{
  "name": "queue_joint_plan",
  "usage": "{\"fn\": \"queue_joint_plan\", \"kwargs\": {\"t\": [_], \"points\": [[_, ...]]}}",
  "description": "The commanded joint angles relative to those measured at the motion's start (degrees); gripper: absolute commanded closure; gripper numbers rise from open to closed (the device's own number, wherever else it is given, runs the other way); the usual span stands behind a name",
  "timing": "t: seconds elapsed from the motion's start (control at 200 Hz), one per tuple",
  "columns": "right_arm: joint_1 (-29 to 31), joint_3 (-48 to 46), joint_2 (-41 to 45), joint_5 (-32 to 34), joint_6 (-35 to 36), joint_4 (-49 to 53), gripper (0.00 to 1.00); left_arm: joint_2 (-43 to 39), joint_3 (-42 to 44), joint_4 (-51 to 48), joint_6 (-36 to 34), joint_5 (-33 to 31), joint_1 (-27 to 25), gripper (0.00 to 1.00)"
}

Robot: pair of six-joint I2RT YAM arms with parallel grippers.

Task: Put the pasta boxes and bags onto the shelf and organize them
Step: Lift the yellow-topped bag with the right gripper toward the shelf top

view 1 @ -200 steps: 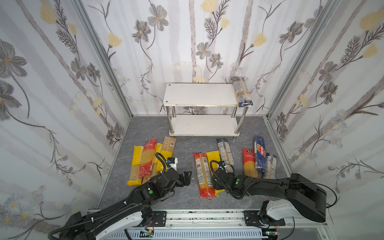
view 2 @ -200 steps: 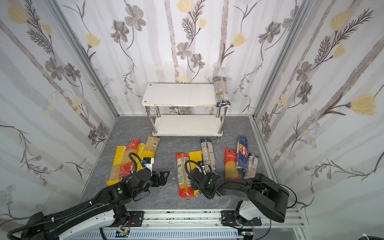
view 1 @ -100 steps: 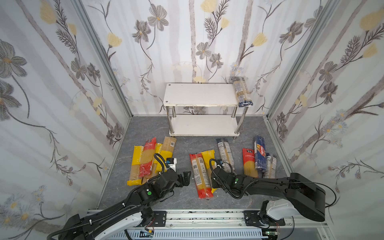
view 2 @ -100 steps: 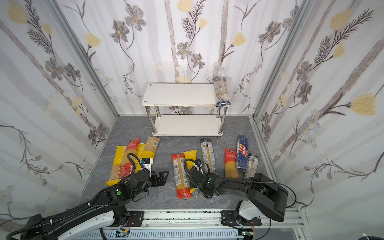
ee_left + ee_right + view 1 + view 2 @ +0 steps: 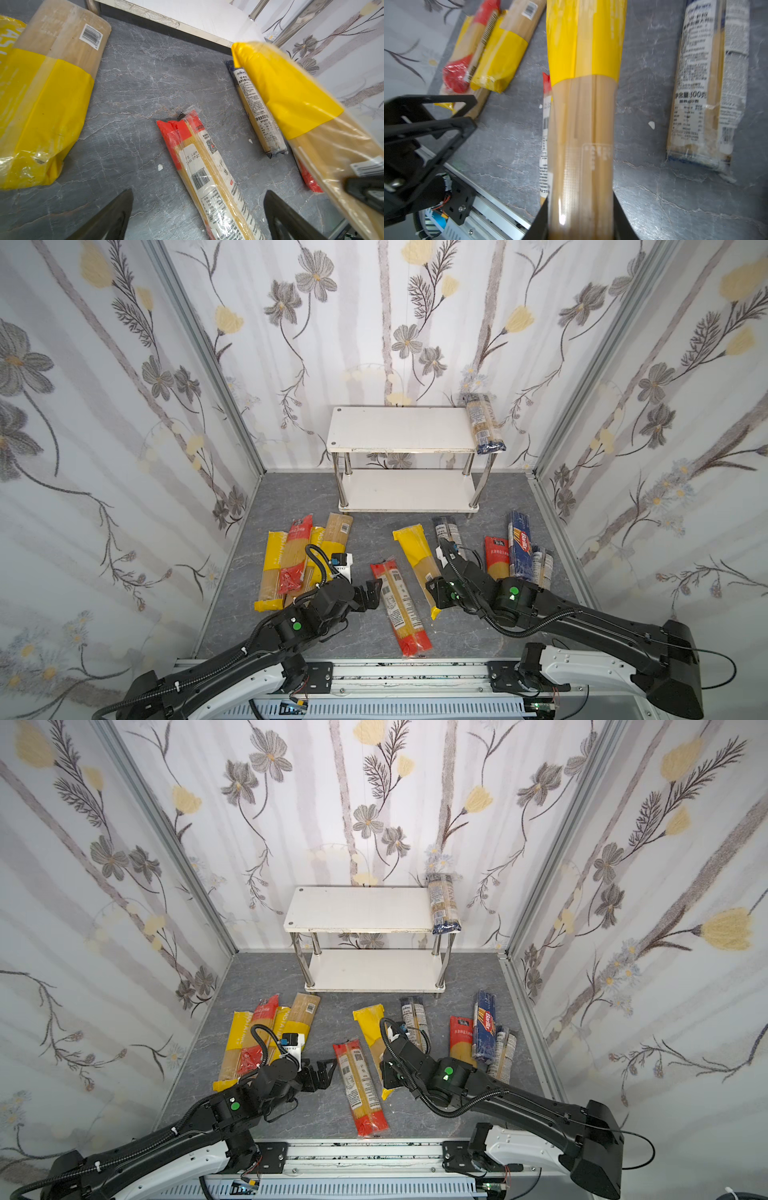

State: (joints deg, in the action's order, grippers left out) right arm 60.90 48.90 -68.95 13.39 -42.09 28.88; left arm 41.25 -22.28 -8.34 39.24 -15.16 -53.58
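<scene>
At left, a pile of packs [image 5: 291,556] flanks our left claw [image 5: 372,594], spread wide and empty above the counter [image 5: 370,537]. A red-ended pack [image 5: 399,605] lies between the claws. Our right claw [image 5: 435,593] clamps the yellow-ended pack [image 5: 415,549], a dark-ended pack [image 5: 446,529] just beside it. The shelf [image 5: 399,429] behind carries one pack [image 5: 484,423].

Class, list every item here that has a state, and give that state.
right pincer, shut on the yellow-ended spaghetti bag
yellow-ended spaghetti bag, gripped and lifted
left pincer, open and empty
shelf, one dark-ended bag on top, lower board bare
Barilla box, lying flat, not shelved
</scene>
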Motion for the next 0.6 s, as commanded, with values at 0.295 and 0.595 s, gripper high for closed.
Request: {"fn": "queue_joint_plan", "kwargs": {"t": [0.295, 0.595], "points": [[-7.2, 24.9, 0.3, 10.8, 14.6, 6.7, 0.82, 4.8, -7.0, 1.0, -4.1, -2.8, -0.1, 0.00], [-18.2, 47.5, -11.2, 8.5, 26.4, 7.7, 0.81, 7.4, -12.2, 1.0, -7.4, -3.9, 0.0, 0.00]]}}
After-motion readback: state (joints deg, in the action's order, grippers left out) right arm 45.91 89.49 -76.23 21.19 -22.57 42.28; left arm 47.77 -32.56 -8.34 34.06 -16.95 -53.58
